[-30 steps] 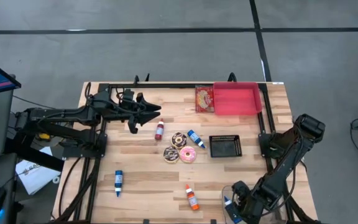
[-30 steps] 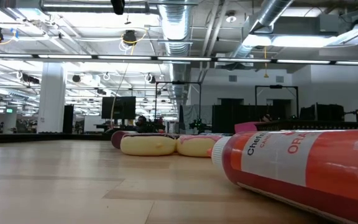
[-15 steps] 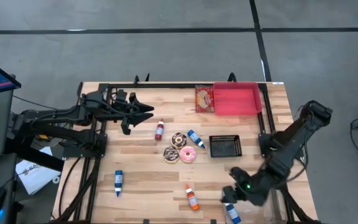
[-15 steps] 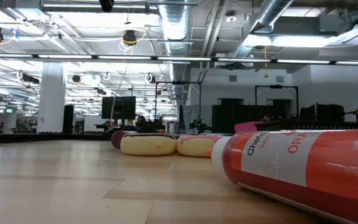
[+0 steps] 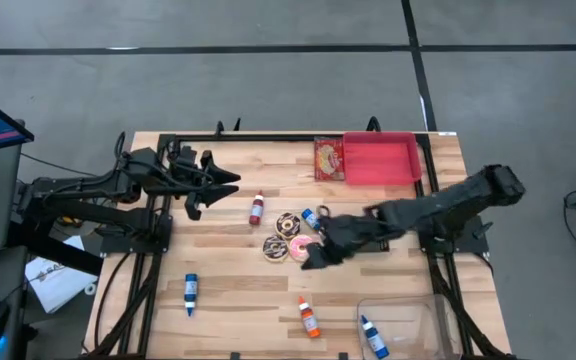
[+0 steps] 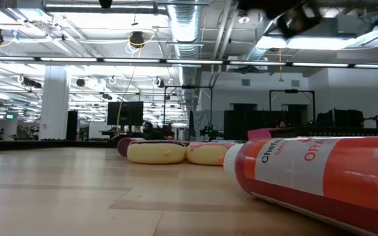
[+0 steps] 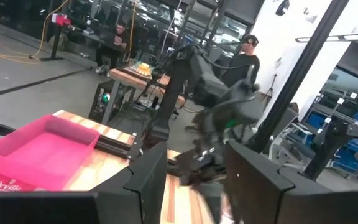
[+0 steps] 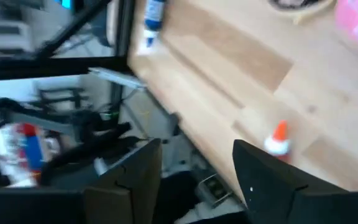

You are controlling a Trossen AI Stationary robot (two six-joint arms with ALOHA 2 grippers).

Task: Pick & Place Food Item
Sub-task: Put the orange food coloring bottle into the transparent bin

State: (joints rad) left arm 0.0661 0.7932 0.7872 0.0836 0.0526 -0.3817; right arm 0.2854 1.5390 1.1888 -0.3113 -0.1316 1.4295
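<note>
Three donuts lie flat in the table's middle: two chocolate ones and a pink one (image 5: 298,246). My right gripper (image 5: 313,256) hovers open just right of the pink donut, slanting down, with nothing between its fingers (image 8: 194,180). In the low view it shows blurred at the top (image 6: 287,16), well above the donuts (image 6: 156,152). My left gripper (image 5: 218,180) hangs open and level over the far left of the table, holding nothing (image 7: 197,186).
A red tray (image 5: 380,158) and a snack packet (image 5: 329,158) sit at the far edge. Bottles lie about: red (image 5: 256,208), blue (image 5: 190,293), orange (image 5: 309,317). Another blue bottle (image 5: 373,338) lies in a clear container (image 5: 408,322) at the near right corner.
My right gripper has swung fast from the clear container at the near right corner, rising and turning, toward the table's middle, and now hovers by the donuts. The blue bottle stays in the container. My left gripper has drawn back slightly toward the left edge.
</note>
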